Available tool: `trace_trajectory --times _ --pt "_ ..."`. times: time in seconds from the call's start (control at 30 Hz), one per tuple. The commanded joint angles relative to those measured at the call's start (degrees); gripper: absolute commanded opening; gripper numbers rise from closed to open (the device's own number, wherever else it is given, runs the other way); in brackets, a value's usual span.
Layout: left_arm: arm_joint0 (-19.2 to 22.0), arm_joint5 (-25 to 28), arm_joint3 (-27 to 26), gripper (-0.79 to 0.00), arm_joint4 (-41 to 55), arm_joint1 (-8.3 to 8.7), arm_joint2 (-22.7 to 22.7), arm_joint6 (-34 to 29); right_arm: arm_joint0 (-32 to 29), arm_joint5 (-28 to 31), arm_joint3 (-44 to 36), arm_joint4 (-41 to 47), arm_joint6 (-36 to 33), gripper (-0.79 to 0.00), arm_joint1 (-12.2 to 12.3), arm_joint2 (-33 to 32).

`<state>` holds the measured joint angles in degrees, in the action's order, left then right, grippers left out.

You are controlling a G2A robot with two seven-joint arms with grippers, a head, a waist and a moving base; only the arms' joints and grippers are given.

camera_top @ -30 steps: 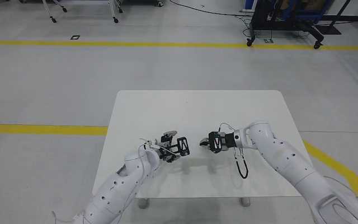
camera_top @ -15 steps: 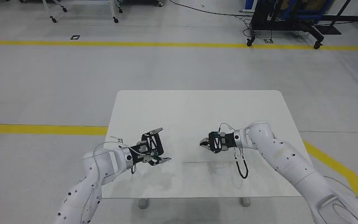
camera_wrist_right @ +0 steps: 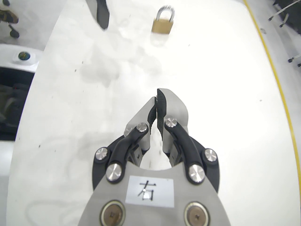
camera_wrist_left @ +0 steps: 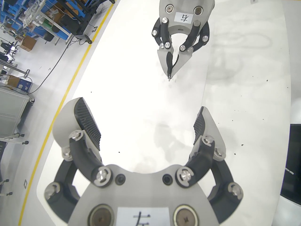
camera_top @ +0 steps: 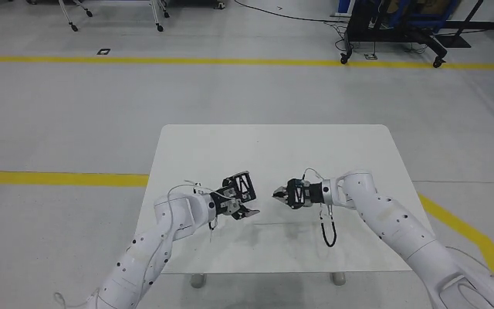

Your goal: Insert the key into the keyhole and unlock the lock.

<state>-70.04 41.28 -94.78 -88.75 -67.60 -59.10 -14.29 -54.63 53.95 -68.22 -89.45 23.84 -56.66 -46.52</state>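
From above, the left gripper (camera_top: 248, 195) hangs over the table (camera_top: 347, 147) with its jaws wide. It faces the right gripper (camera_top: 275, 193), whose jaws are pressed together. The left arm has swung back in toward it. The left wrist view shows the two grippers facing each other, apart. In the right wrist view, one padlock (camera_wrist_right: 162, 24) lies beyond the closed jaws, beside a left finger (camera_wrist_right: 101, 8).

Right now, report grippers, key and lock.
Left gripper open, empty. Right gripper shut on key, tip showing. Padlock on table, shackle looks closed, ahead of key. Left finger beside padlock, apart.
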Motion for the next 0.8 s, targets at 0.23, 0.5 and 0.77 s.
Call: trace_trajectory --times 0.23,0.5,0.77 --pt "-1.3 2.6 0.7 0.0 5.8 0.67 -3.2 3.6 -4.7 4.1 -2.7 4.1 22.4 -0.785 3.2 -4.4" --pt "-1.7 2.7 0.5 0.0 6.9 0.61 -3.0 5.7 -4.7 4.1 -2.7 4.1 22.4 -0.785 3.2 -4.4" --pt "4.3 16.7 13.8 0.0 21.5 0.59 1.6 24.0 -6.5 4.1 -2.6 19.5 22.4 -0.785 2.4 -2.9"
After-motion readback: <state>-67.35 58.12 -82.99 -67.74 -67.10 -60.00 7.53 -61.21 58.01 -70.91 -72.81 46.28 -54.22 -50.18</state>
